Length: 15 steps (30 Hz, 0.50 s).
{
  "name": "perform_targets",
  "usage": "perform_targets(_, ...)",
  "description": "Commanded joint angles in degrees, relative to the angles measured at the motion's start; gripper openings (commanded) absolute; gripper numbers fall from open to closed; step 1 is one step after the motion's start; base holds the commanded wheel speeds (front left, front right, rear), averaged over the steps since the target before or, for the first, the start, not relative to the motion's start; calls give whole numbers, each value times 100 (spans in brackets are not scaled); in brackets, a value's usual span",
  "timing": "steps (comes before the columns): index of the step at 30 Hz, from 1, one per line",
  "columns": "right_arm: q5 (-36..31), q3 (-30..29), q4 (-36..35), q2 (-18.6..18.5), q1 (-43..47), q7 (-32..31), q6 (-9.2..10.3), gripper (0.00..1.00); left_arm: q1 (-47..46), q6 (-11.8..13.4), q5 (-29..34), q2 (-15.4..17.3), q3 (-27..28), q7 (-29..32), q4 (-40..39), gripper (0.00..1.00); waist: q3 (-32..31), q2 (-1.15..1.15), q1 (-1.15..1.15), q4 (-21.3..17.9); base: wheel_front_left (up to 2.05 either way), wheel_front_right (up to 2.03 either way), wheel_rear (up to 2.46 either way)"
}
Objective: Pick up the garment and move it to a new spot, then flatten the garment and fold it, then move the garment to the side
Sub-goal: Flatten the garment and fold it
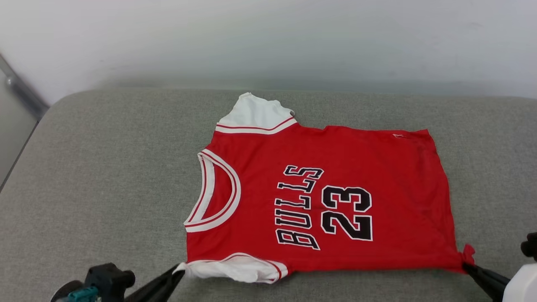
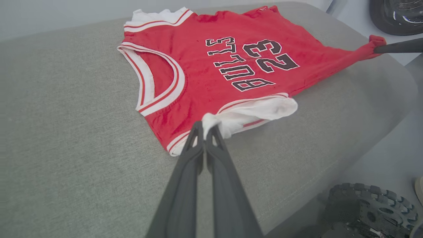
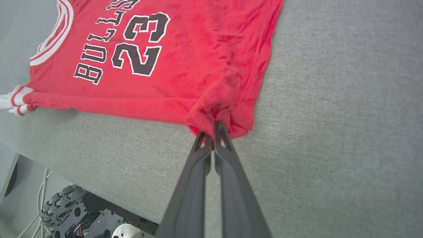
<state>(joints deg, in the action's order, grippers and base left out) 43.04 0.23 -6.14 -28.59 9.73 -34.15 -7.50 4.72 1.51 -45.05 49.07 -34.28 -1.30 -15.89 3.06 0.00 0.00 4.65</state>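
Note:
The garment [image 1: 327, 197], a red jersey with white sleeves and a black "BULLS 23" print, lies spread print-up on the grey cushioned surface [image 1: 105, 180], neck to the left. My left gripper [image 1: 179, 270] is shut on the tip of the near white sleeve [image 2: 251, 114], at the lower left of the head view. At the lower right, my right gripper [image 1: 466, 264] is shut on the near hem corner [image 3: 228, 122], which bunches up around the fingertips. The left wrist view shows the left gripper [image 2: 206, 127] pinching white cloth; the right gripper [image 3: 211, 130] pinches red cloth.
The grey surface's near edge runs just behind both grippers, with the robot's wheeled base [image 3: 86, 218] below it. A pale wall [image 1: 268, 37] rises behind the far edge. Open grey cushion lies left of the garment and to its right.

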Motion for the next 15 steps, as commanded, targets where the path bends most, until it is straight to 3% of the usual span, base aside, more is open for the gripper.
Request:
perform_targets(1, 36, -44, -66, -13, -167, -46, 2, 0, -198, -46, 49, -45, 63, -70, 36, 0, 126, 0, 0, -13, 0, 0, 0)
perform_targets(15, -289, 159, 91, -72, -1361, -447, 2, 0, -1869, -411, 264, -520, 197, 49, 856, 0, 958, 0, 0, -98, 0, 0, 0)
